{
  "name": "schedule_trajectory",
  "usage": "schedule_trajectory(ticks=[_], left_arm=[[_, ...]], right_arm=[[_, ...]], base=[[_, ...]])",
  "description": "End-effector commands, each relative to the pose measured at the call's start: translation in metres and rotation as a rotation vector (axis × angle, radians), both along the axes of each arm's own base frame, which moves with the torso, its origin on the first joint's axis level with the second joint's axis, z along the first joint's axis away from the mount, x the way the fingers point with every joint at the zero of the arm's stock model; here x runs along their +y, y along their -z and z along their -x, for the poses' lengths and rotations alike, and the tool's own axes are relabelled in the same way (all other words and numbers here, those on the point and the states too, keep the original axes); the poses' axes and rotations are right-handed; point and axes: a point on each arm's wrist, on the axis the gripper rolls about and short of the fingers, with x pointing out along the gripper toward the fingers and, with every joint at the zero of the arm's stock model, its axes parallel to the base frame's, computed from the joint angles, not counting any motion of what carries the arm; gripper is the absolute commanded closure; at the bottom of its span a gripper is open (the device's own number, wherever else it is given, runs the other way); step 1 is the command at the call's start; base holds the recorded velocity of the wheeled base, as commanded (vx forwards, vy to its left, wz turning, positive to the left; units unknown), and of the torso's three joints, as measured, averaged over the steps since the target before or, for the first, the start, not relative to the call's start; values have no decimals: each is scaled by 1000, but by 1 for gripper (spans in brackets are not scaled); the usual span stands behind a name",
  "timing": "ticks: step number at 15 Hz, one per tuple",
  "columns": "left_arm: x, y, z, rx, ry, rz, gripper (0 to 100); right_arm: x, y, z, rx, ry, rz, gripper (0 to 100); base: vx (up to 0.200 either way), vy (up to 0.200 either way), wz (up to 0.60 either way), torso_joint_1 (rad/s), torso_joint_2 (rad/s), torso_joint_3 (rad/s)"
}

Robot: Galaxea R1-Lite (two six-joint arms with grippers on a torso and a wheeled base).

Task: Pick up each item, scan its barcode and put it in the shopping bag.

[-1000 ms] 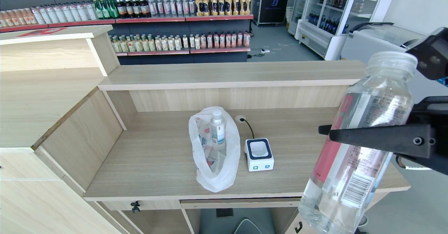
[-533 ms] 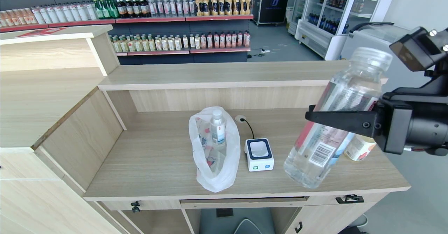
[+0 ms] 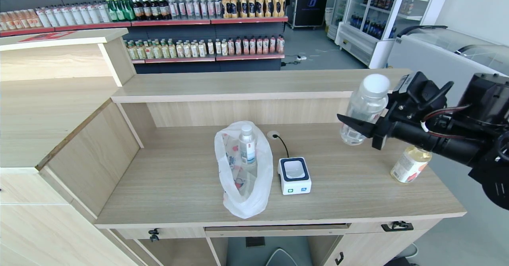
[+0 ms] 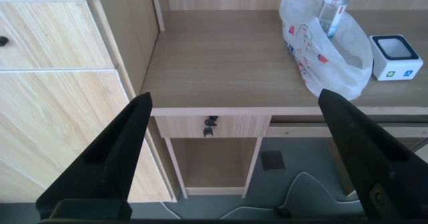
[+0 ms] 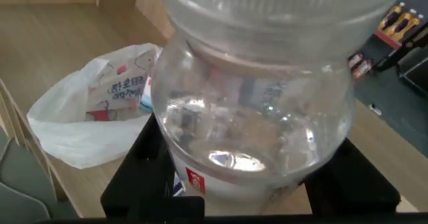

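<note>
The left gripper [image 4: 234, 97] hangs spread wide and empty off the counter's [image 3: 179, 186] front edge. The shopping bag [image 3: 254, 192] lies open, one bottle [image 3: 247, 144] already inside, with the scanner [image 3: 294, 175] at its 3 o'clock. At the scanner's 2 o'clock, the right gripper [image 3: 360, 118] clamps a clear bottle [image 3: 366, 103] aloft, apparently bound for scanning. A yellow drink [image 3: 409, 164] waits farther right.

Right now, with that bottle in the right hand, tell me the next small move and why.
Probably swing the right hand left and lower it, bringing the clear bottle over the scanner window. The bottle hangs in the air to the right of the scanner, well apart from it, so a scan likely comes before the shopping bag.
</note>
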Motion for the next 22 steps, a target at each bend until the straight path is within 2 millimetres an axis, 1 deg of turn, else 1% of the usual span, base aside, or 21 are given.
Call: schedule_trajectory(ticks=[1, 4, 7, 8, 10, 12, 14, 15, 16, 17, 19, 22], left_arm=[[0, 0, 0, -1, 0, 0, 0], [0, 0, 0, -1, 0, 0, 0], [0, 0, 0, -1, 0, 0, 0], [0, 0, 0, -1, 0, 0, 0], [0, 0, 0, -1, 0, 0, 0], [0, 0, 0, -1, 0, 0, 0], [0, 0, 0, -1, 0, 0, 0], [0, 0, 0, -1, 0, 0, 0], [0, 0, 0, -1, 0, 0, 0], [0, 0, 0, -1, 0, 0, 0], [0, 0, 0, -1, 0, 0, 0], [0, 0, 0, -1, 0, 0, 0]], right_arm=[[-1, 39, -33, -18, 32, 87, 100], [-1, 56, -50, -157, 46, 179, 100], [2, 69, -63, -210, 37, 187, 100], [4, 75, -74, -242, 26, 189, 100], [7, 84, -86, -284, 10, 182, 100], [10, 89, -97, -338, -23, 175, 100], [11, 100, -101, -373, -82, 176, 100], [11, 100, -101, -373, -82, 176, 100], [12, 111, -104, -356, -127, 183, 100], [10, 117, -106, -342, -140, 187, 100], [11, 121, -111, -347, -167, 189, 100], [11, 132, -116, -359, -276, 204, 100]], base=[[0, 0, 0, 0, 0, 0], [0, 0, 0, 0, 0, 0], [0, 0, 0, 0, 0, 0], [0, 0, 0, 0, 0, 0], [0, 0, 0, 0, 0, 0], [0, 0, 0, 0, 0, 0], [0, 0, 0, 0, 0, 0], [0, 0, 0, 0, 0, 0], [0, 0, 0, 0, 0, 0], [0, 0, 0, 0, 0, 0], [0, 0, 0, 0, 0, 0], [0, 0, 0, 0, 0, 0]])
